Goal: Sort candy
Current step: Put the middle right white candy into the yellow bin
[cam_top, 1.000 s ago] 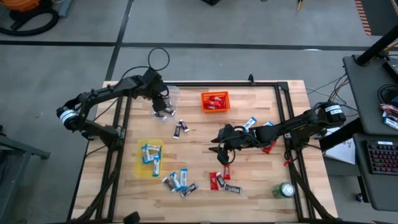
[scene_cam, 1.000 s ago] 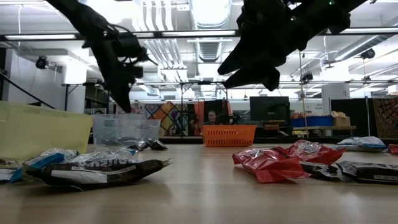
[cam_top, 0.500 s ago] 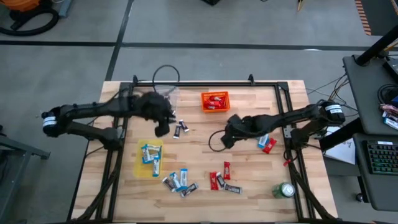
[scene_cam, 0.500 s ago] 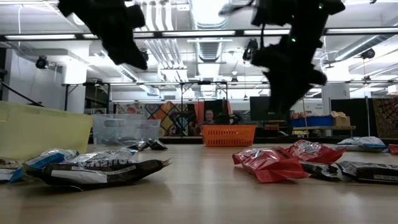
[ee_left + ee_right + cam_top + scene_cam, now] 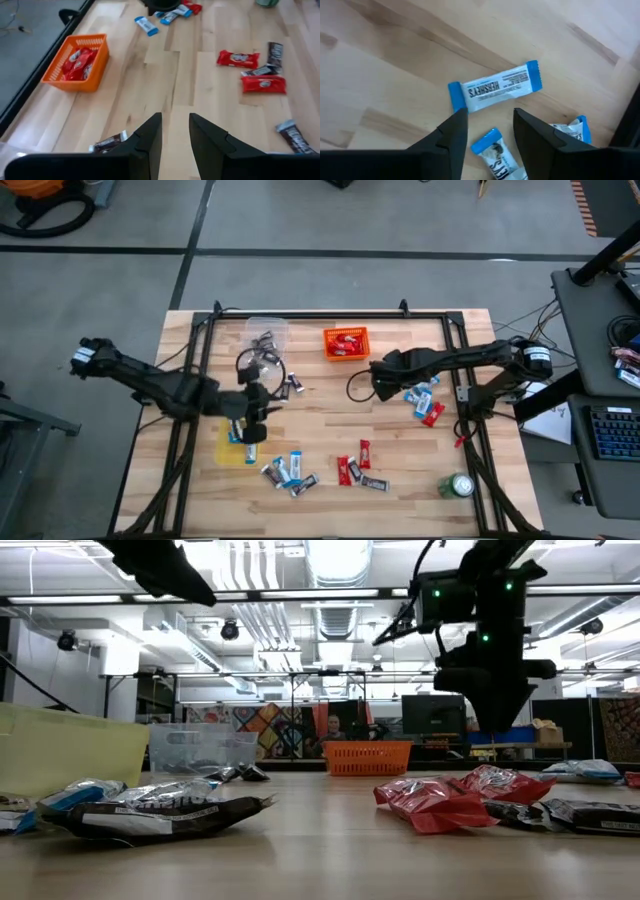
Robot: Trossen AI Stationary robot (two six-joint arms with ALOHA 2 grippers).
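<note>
Wrapped candy lies scattered on the wooden table: blue-and-white bars (image 5: 415, 395) on the right, red bars (image 5: 350, 470) near the front, and a mixed heap (image 5: 290, 472) beside the yellow bin. My right gripper (image 5: 490, 127) is open and hangs above the blue-and-white bars (image 5: 495, 87), fingers pointing down, well off the tabletop in the low view (image 5: 495, 705). My left gripper (image 5: 175, 132) is open and empty, held high over the yellow bin's far end (image 5: 255, 408). A dark bar (image 5: 107, 142) lies on the table below it.
An orange bin (image 5: 328, 345) holding red bars stands at the far middle, with a clear bin (image 5: 265, 330) to its left. The yellow bin (image 5: 228, 450) holds blue-and-white bars. A green can (image 5: 460, 485) stands at the near right corner. Bare wood lies mid-table.
My left gripper has swung away from the clear bin toward the near edge and risen, ending over the yellow bin. My right gripper has moved from mid-table toward the far right and turned to point down over the blue-and-white bars.
</note>
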